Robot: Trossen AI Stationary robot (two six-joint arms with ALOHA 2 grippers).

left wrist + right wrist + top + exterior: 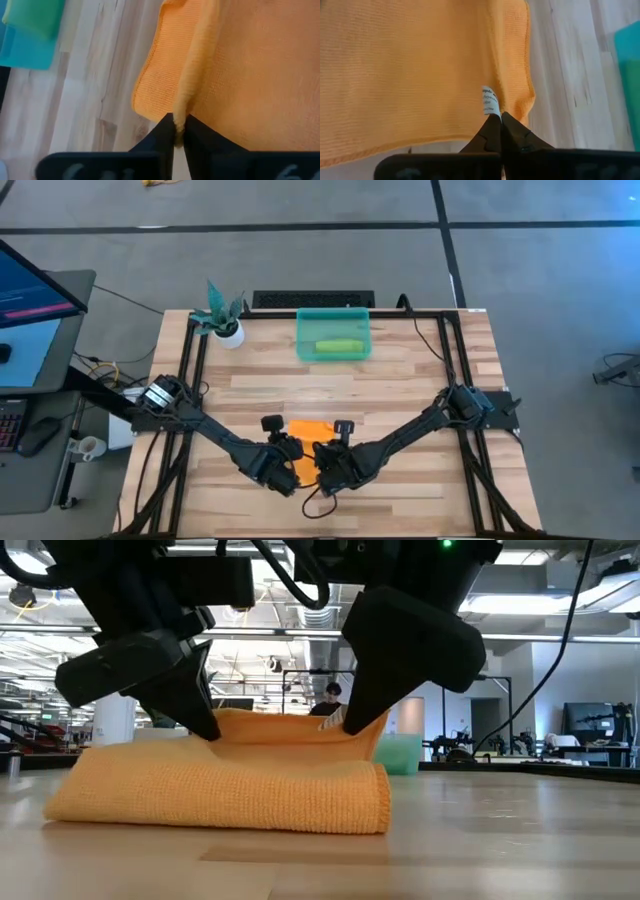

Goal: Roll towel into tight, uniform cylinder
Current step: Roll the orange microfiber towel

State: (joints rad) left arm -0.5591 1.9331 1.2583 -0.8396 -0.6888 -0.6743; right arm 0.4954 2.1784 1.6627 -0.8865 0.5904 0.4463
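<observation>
Even overhead light falls on my table (400, 395) in the high view, bright and soft, with only faint shadows hugging my arms toward 6 o'clock. In the low view, ceiling strip lights (545, 600) glare at 2 o'clock, and my end effectors read as near-black silhouettes against them. The towel (225, 790) is sharp there; the room behind it is soft, and the table's near edge at 6 o'clock blurs. From my wrists, the towel's weave is crisp, my own fingers (162, 137) dark and slightly blurred, the far wood hazy
</observation>
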